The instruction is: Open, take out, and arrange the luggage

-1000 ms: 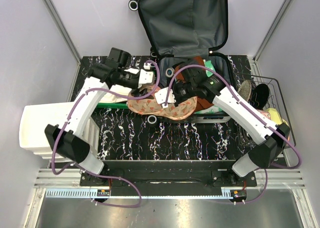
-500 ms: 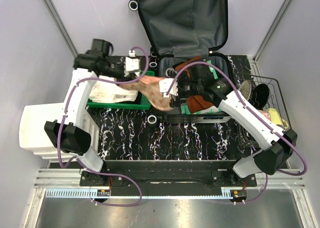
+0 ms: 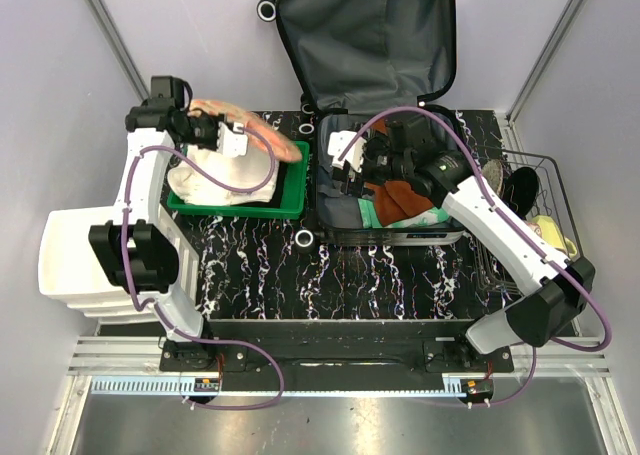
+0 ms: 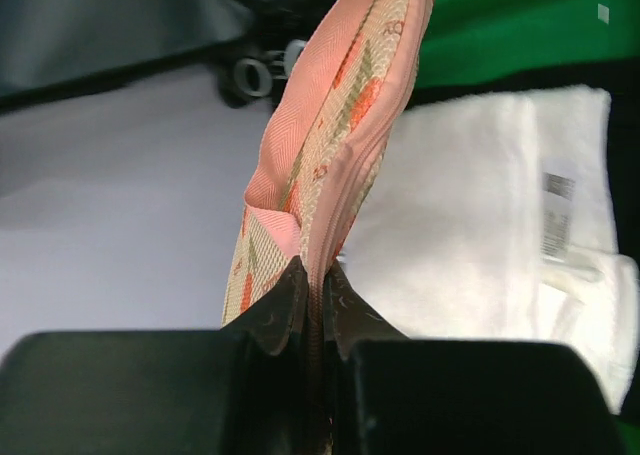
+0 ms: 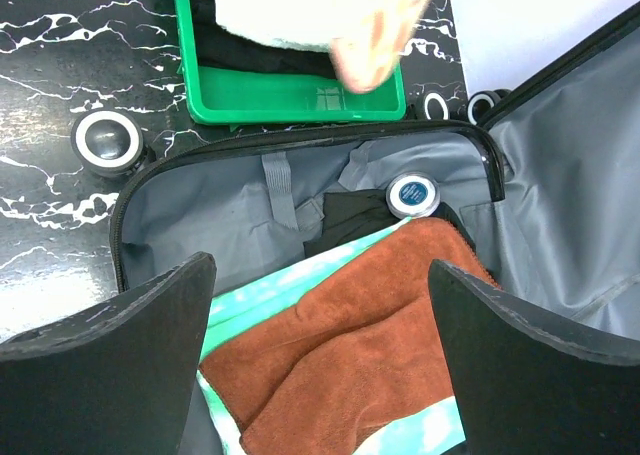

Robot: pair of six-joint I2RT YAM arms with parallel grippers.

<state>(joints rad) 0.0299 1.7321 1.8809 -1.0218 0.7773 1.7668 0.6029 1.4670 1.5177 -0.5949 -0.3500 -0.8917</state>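
Pinching one end of the pink pouch (image 4: pixel 330 145), the left gripper (image 4: pixel 318 295) is clamped tight and holds it in the air over the far edge of the bin (image 3: pixel 292 190), at 10 o'clock in the top view. A white towel (image 3: pixel 215 180) lies in the bin beneath. The suitcase (image 3: pixel 370 35) sits open at 12 to 1 o'clock. Its lid leans up against the back wall with the grey lining facing out, and its base lies flat on the table (image 3: pixel 400 275), just beside the bin at the bin's 3 o'clock. The right gripper (image 5: pixel 320 275) hangs over the base, jaws spread wide with nothing between them. Below it a brown towel (image 5: pixel 340 325) lies on a mint cloth (image 5: pixel 260 295), with a round tin (image 5: pixel 412 192) at the towel's 12 o'clock in the right wrist view. A wire basket (image 3: pixel 545 160) stands at 3 o'clock and a drawer unit (image 3: pixel 70 255) at 8 o'clock.
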